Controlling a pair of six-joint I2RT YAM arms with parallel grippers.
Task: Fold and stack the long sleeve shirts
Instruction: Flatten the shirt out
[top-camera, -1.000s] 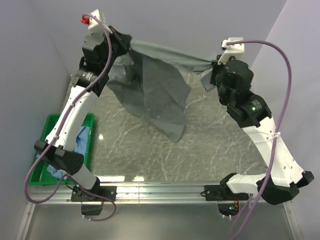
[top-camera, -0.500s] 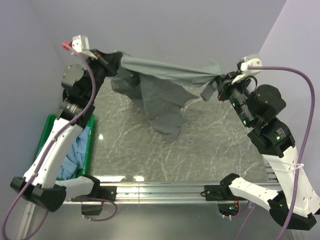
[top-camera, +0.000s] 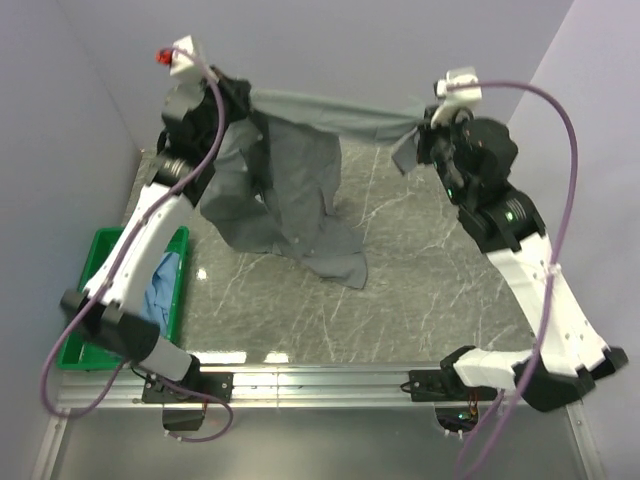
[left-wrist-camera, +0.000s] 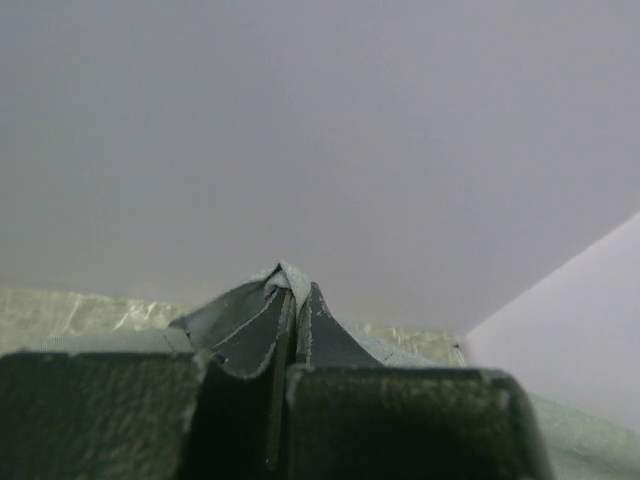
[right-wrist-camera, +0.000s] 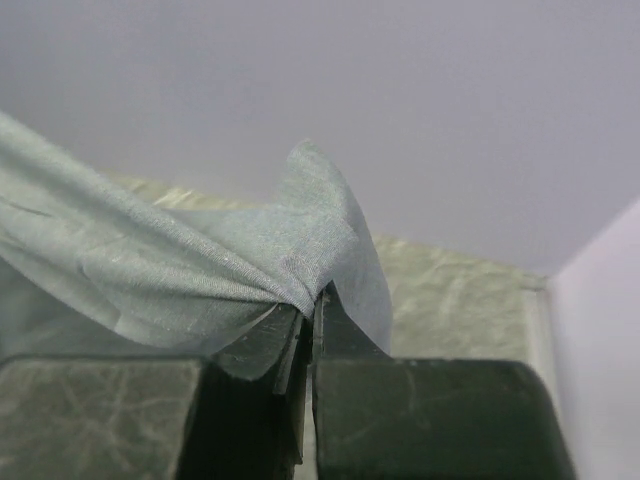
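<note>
Left gripper (top-camera: 243, 98) is clamped on one corner of the grey-green shirt (top-camera: 300, 190). Left wrist view shows both fingers pressed together, with a small fold of cloth poking out just past the tips. Right gripper (top-camera: 424, 125) is likewise clenched on the shirt's other end. Right wrist view shows fabric bunched between the closed fingers and fanning out to its left, and a flap sticks up above the tips. Both grippers are raised above the far side of the table (top-camera: 430, 290), well apart from each other. The top edge of the shirt is pulled into a near-taut band between them. The rest of the shirt hangs below that band, mostly nearer the left gripper, in loose vertical folds. Its lower end is crumpled on the table surface below and between the two grippers. The light blue shirt (top-camera: 162, 285) lies bunched in the green bin (top-camera: 103, 240), well below and behind the left gripper beside that arm's lower links, and neither gripper touches it.
</note>
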